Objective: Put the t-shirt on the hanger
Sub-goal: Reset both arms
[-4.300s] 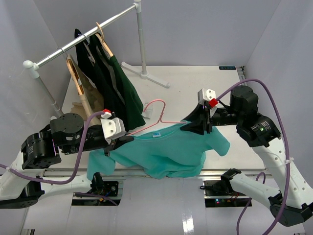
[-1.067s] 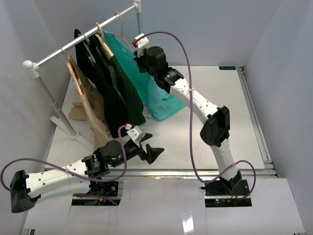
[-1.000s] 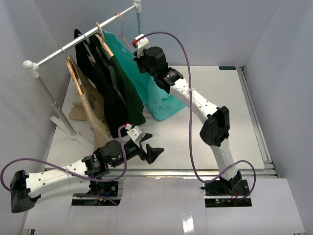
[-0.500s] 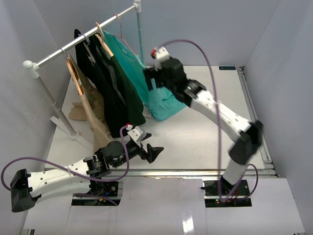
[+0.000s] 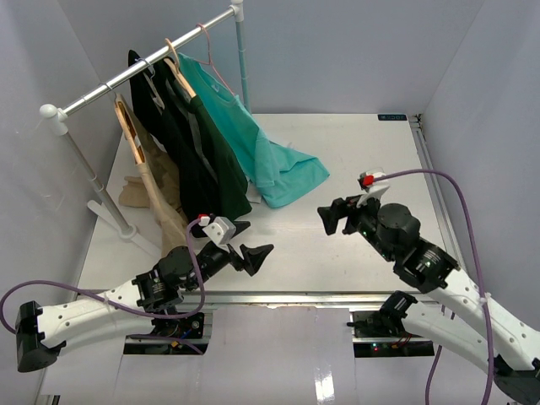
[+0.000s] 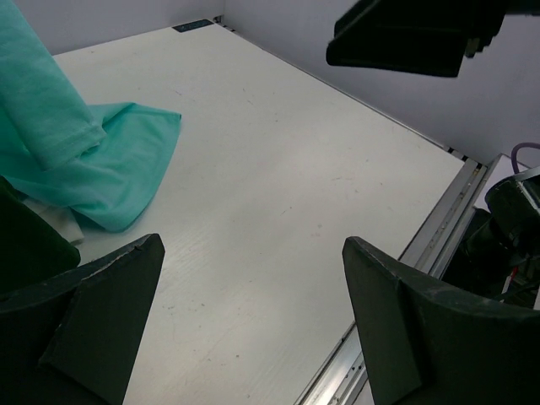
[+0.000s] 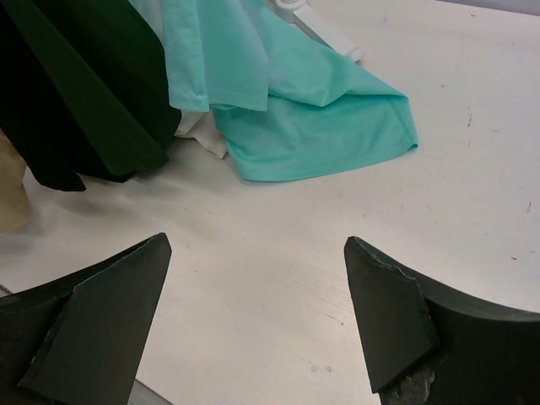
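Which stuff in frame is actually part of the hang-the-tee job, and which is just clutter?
Job:
- teal t-shirt, hanging, with its hem trailing on the table
- pink wire hanger, hooked on the rail

Just there:
- dark green garment
- tan garment
- wooden hangers

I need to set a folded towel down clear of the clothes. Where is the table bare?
Bare: the far right of the table, between the t-shirt hem and the side wall; also the near strip between the left gripper and right gripper. Crowded: the left, where dark green garment and tan garment hang from the rack.
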You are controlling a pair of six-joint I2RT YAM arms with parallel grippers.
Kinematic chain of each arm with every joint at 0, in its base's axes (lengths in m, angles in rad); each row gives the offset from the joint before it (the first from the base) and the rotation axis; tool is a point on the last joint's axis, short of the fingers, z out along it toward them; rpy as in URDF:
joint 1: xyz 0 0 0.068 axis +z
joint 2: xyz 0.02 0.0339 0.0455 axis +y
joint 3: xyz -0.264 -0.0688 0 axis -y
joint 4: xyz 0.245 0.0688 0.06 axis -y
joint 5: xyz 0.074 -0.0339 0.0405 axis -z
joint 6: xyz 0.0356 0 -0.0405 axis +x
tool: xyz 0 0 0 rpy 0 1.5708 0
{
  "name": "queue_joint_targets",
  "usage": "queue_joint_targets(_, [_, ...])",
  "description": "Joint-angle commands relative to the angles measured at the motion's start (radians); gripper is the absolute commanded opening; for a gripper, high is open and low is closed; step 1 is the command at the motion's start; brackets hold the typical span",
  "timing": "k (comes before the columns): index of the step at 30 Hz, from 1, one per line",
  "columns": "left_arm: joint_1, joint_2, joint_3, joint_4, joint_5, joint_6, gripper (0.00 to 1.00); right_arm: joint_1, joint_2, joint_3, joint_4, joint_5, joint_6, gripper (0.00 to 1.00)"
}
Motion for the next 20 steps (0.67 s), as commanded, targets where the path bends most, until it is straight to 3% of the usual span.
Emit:
queue_joint_targets(1, [-0.003,-0.028,-0.014,0.009,0.008,0.010,0.98,0.005,-0.143,-0.120,-0.013,-0.016,-0.003,0.90])
queue_joint_targets(8, [-0.003,-0.030,-0.016,-0.006,0.015,0.002,0.98,0.005,-0.255,-0.180,0.010,-0.043,-0.004,0.90])
queue_joint_targets(20, [-0.003,-0.019,-0.015,-0.002,0.021,0.004,0.98,0.005,-0.298,-0.186,-0.003,-0.057,-0.006,0.90])
